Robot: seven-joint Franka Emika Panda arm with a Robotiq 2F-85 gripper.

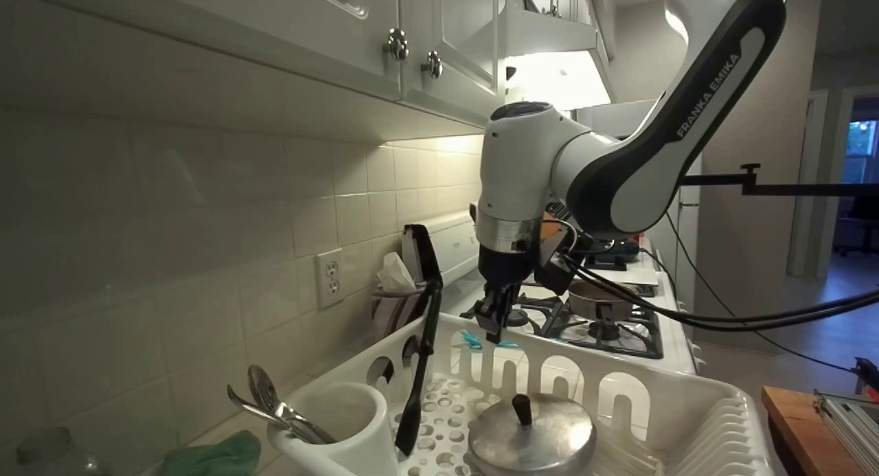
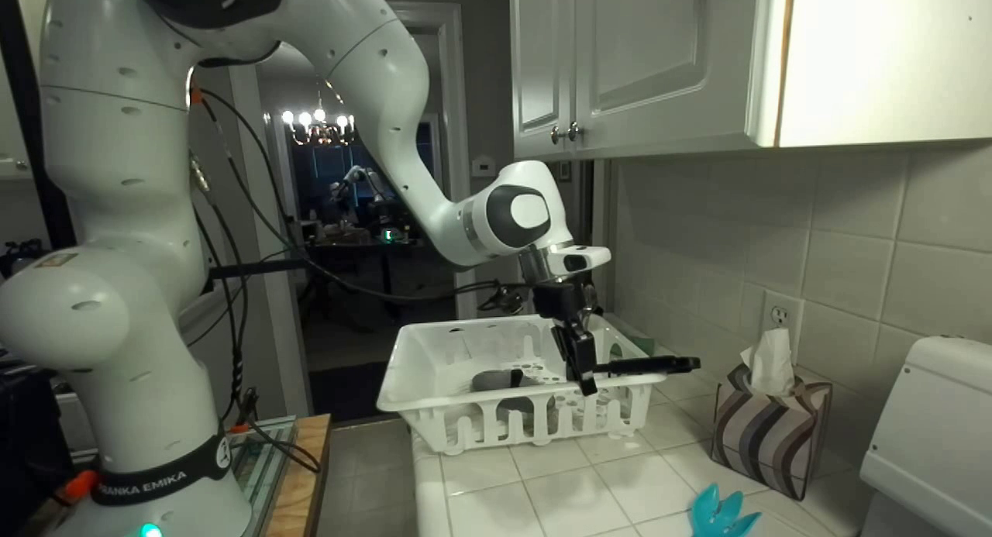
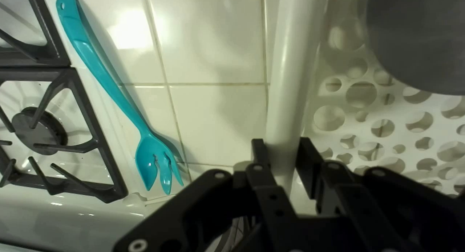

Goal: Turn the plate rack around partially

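Plate rack [image 1: 676, 393]: found upright on the tiled counter [image 2: 542, 490], one end placed near the counter's edge; a teal utensil [image 3: 103, 81] was noted on the counter between the rack and the stove grate [image 3: 98, 135].
Gripper [image 3: 283, 146]: drawn in to about the width of the rack's rim [image 3: 290, 81], with one finger set on either side; the rim was judged to be held, as no gap could be made out.
Rack contents: a metal lid [image 1: 549, 428] and a black utensil [image 1: 430, 318] were recorded, the latter tipped out over the rim near the gripper; neither was considered secured against a jolt.
Rack angle: only a slight skew to the grout lines [image 3: 218, 84] was read in the wrist view; whether any turn had been made could not be established.
Rim grasp: judged complete.
Partial turn: judged outstanding in the main, with release to be made after.
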